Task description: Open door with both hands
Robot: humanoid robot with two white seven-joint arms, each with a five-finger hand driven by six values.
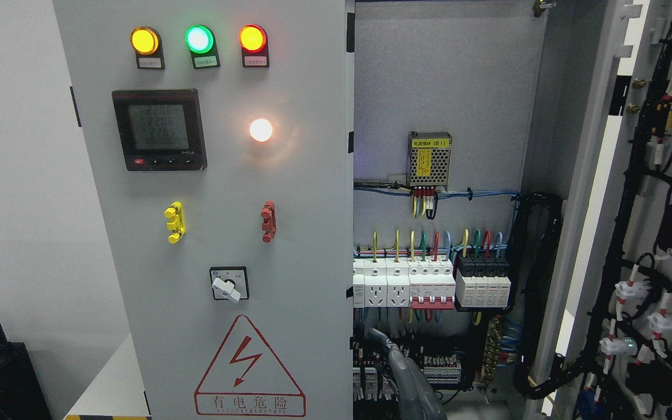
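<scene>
Inside the open cabinet (pixel 447 87), breakers (pixel 429 286), wiring, a hand (pixel 409 373) low down

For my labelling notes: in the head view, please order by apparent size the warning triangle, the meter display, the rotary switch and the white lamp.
1. warning triangle
2. meter display
3. rotary switch
4. white lamp

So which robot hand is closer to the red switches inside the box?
Right. The right robot hand pokes up from the bottom edge, a little below the red switches, not touching them. The left robot hand isn't in the picture.
</scene>
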